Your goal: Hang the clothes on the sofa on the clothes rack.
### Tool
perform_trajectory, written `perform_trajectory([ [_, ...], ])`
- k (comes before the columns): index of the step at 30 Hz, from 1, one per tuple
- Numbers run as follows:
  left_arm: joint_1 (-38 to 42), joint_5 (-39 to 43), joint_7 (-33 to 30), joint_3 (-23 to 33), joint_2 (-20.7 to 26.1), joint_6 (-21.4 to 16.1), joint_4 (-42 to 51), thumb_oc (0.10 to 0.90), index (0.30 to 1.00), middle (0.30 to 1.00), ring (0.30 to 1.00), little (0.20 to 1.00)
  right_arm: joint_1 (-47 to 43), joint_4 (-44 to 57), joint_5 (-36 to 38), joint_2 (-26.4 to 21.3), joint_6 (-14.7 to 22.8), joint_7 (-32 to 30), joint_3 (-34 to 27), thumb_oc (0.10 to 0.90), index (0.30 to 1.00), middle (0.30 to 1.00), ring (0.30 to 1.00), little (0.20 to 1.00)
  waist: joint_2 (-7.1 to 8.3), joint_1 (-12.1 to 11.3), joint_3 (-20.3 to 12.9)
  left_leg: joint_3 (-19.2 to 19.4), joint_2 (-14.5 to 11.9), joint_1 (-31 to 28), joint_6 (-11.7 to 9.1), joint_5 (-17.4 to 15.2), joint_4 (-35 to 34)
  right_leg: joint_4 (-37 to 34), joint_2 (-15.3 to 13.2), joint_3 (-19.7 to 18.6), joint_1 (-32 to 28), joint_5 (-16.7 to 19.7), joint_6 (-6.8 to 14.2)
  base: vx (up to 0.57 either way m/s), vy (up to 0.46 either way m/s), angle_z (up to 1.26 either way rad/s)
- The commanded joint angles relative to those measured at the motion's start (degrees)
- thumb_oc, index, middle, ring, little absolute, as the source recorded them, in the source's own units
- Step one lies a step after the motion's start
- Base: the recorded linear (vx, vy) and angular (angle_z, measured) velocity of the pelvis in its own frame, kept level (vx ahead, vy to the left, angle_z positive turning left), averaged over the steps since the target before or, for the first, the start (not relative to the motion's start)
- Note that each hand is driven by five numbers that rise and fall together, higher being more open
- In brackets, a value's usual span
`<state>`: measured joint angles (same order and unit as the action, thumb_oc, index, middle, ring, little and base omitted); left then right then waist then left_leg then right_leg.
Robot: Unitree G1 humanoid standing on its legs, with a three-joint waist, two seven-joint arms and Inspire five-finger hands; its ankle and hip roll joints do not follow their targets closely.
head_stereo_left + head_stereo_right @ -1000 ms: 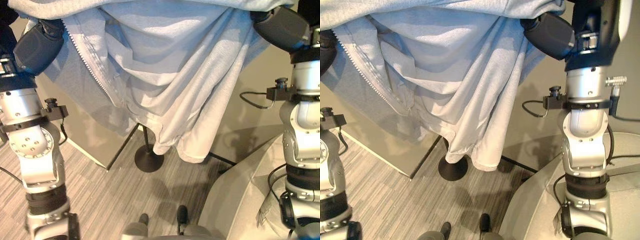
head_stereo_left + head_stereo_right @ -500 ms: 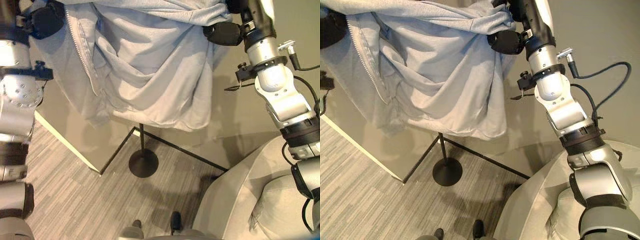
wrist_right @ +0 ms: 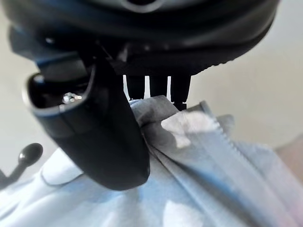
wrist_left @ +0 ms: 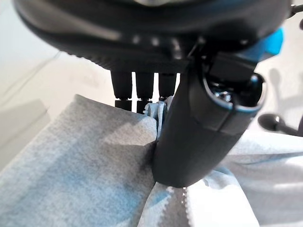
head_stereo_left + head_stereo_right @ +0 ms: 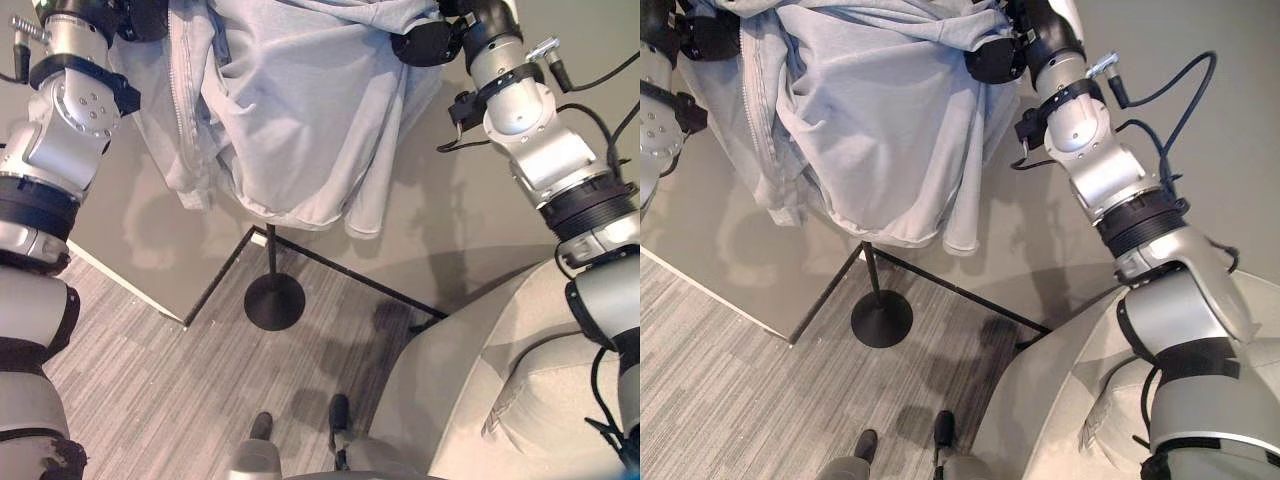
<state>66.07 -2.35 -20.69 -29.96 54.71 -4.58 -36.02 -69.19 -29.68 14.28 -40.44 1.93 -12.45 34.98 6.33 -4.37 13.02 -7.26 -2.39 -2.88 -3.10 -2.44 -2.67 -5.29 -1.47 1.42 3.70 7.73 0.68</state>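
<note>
Against grey wall, we judge hanging under way: left hand (image 4: 199, 118) and right hand (image 3: 104, 132) each pinch the light-grey zip-up hooded jacket (image 5: 290, 110) above the black round-footed rack (image 5: 274, 300); lowering onto it remains.

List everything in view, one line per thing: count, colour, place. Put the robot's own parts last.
Zip-up garment: one, light grey, held up high between both hands, hanging over the rack's pole.
Clothes rack: one, black; a thin pole on a round base on the floor, beside the wall corner, its top hidden behind the garment. A black knob pokes up past the cloth in the right wrist view.
Sofa: one, pale beige, lower right of the eye views.
Cushion: one, pale beige, on the sofa.
Floor: grey striped carpet.
Walls: pale beige, behind the rack.
Left hand: dark, thumb and fingers pinching the garment.
Right hand: dark, thumb and fingers pinching the garment.
</note>
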Motion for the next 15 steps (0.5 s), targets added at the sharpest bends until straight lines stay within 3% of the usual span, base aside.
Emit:
perform_trajectory([
  [1,0.1,-0.6,-2.9,9.7,4.5,1.8,-1.0,0.4,0.3,0.3,0.3,0.3,1.6,0.5,-1.5,-4.4,0.0,-2.7,-9.5,0.4,0.3,0.3,0.3,0.3,-0.6,-0.9,-1.6,7.3,-0.7,-2.1,2.0,-0.4,-2.3,0.3,-4.1,0.3,-5.2,-4.6,0.5,0.02,0.014,-0.11],
  [5,-17.9,-0.3,-2.3,26.0,-2.2,1.3,7.8,0.4,0.3,0.3,0.3,0.3,16.0,7.6,-2.9,1.0,0.8,-1.5,-19.6,0.4,0.3,0.3,0.3,0.3,-1.09,-0.8,-2.7,7.3,-0.2,-2.2,2.2,-0.4,-2.3,0.3,-4.7,0.3,-5.0,-3.9,0.3,0.02,0.013,-0.14],
  [7,-20.6,-0.2,-2.0,28.1,-3.9,1.3,9.3,0.4,0.3,0.3,0.3,0.3,17.9,8.6,-3.0,2.2,0.8,-1.3,-20.9,0.4,0.3,0.3,0.3,0.3,-1.38,-0.6,-3.1,7.4,-0.3,-2.4,2.2,-0.7,-2.3,0.3,-4.7,0.4,-5.2,-4.2,0.3,0.02,0.01,0.0],
  [8,-28.4,1.6,0.6,33.3,-11.4,0.7,14.7,0.4,0.3,0.3,0.3,0.3,24.0,11.9,-2.7,6.8,1.9,-0.4,-26.1,0.598,0.596,0.596,0.596,0.596,-2.13,-0.7,-3.8,7.6,0.0,-2.1,2.2,-0.3,-2.3,0.3,-5.4,0.8,-4.8,-3.6,0.2,0.02,0.008,0.05],
  [9,-29.7,1.8,0.9,33.9,-12.1,0.7,15.3,0.4,0.3,0.3,0.3,0.3,25.1,12.6,-2.4,7.6,2.0,-0.4,-26.7,0.8,0.9,0.9,0.9,0.9,-2.39,-0.6,-4.2,7.6,-0.1,-2.2,2.1,-0.5,-2.3,0.3,-5.3,0.9,-5.0,-3.9,0.2,0.02,0.008,0.07],
  [10,-30.4,1.9,1.0,34.3,-12.8,0.7,15.5,0.505,0.458,0.458,0.458,0.458,25.9,13.2,-2.0,8.4,2.2,-0.3,-27.6,0.8,0.9,0.9,0.9,0.9,-2.54,-0.6,-4.3,7.7,-0.1,-2.2,2.1,-0.5,-2.3,0.3,-5.4,0.9,-5.0,-3.9,0.2,0.02,0.001,0.07],
  [11,-30.5,1.9,1.0,34.4,-12.8,0.7,15.6,0.758,0.836,0.836,0.836,0.836,26.1,13.3,-2.0,8.4,2.1,-0.3,-27.6,0.8,0.9,0.9,0.9,0.9,-2.53,-0.5,-4.4,7.6,-0.1,-2.2,2.1,-0.5,-2.3,0.3,-5.4,1.0,-5.0,-3.9,0.2,0.01,0.001,0.07],
  [12,-31.6,2.1,1.1,34.9,-13.5,0.6,15.9,0.8,0.9,0.9,0.9,0.9,27.2,14.5,-1.9,9.4,2.3,-0.2,-28.4,0.8,0.9,0.9,0.9,0.9,-2.68,-0.6,-4.6,7.7,-0.1,-2.2,2.0,-0.5,-2.3,0.3,-5.6,1.1,-5.1,-3.7,0.2,0.01,0.005,0.1],
  [15,-33.9,2.4,1.2,36.6,-14.3,0.5,17.3,0.8,0.9,0.9,0.9,0.9,29.9,18.3,-1.5,11.2,2.7,-0.2,-30.8,0.8,0.9,0.9,0.9,0.9,-3.01,-0.5,-5.1,7.7,-0.1,-2.5,2.0,-0.6,-2.3,0.3,-5.9,1.1,-5.5,-3.5,0.2,0.03,-0.001,0.02],
])
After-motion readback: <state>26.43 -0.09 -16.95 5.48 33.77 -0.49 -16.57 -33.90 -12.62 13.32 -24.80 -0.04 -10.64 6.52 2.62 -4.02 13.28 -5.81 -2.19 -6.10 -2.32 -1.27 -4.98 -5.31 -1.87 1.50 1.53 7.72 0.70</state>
